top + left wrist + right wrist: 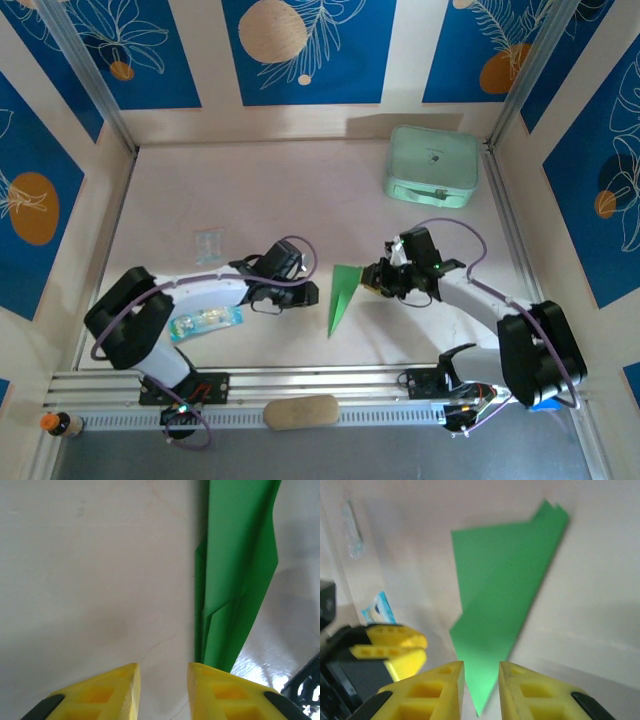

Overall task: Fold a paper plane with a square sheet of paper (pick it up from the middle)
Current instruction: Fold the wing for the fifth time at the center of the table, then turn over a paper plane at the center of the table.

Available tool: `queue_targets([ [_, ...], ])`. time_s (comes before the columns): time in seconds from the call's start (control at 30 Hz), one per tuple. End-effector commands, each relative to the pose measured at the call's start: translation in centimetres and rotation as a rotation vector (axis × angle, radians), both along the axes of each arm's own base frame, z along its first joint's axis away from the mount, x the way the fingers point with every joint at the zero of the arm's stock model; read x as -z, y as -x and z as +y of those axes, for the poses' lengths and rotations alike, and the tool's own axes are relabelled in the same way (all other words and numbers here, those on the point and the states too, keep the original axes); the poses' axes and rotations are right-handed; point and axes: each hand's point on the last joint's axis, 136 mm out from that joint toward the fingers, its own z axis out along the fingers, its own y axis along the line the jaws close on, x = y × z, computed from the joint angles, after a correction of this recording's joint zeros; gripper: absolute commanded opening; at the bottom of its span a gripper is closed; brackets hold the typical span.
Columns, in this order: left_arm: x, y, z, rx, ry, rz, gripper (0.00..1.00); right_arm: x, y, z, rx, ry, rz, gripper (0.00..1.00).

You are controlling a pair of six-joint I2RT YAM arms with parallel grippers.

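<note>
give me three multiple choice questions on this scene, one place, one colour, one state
1. Where does the paper plane lie? A far left corner; B between the left gripper and the right gripper; C far right corner.
2. What colour are the left gripper's fingers? A red; B white; C yellow.
3. How do the left gripper's jaws stand? A apart; B shut on the paper plane; C shut on nothing.
Answers: 1 B, a gripper sits at each side of it in the top view. 2 C, the left wrist view shows yellow. 3 A, bare table shows through the gap.

Mint case, clear packet
</note>
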Motion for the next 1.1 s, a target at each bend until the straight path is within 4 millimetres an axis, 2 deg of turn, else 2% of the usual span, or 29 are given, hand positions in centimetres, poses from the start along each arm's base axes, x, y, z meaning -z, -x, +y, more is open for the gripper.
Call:
queue_targets([
  [0.0,-0.8,-0.4,-2.3,0.056,0.084,0.028,0.31,0.8,2.2,-0.3,0.022,-0.007,0.078,0.26],
  [0.33,0.5,0.3,-3.6,0.061,0.163,0.099,0.32,1.6,3.4,1.0,-0.04,-0.023,0.119,0.27],
  [0.7,2.3,1.2,-3.6,0.091,0.066,0.174,0.31,3.2,3.7,2.4,-0.094,-0.019,0.171,0.22],
  [0.9,2.1,1.8,-5.4,0.138,0.097,0.192,0.3,3.6,3.7,2.8,-0.108,-0.024,0.179,0.18],
  [1.07,2.0,1.7,-6.1,0.14,0.122,0.196,0.3,3.9,4.1,3.2,-0.134,-0.044,0.202,0.15],
])
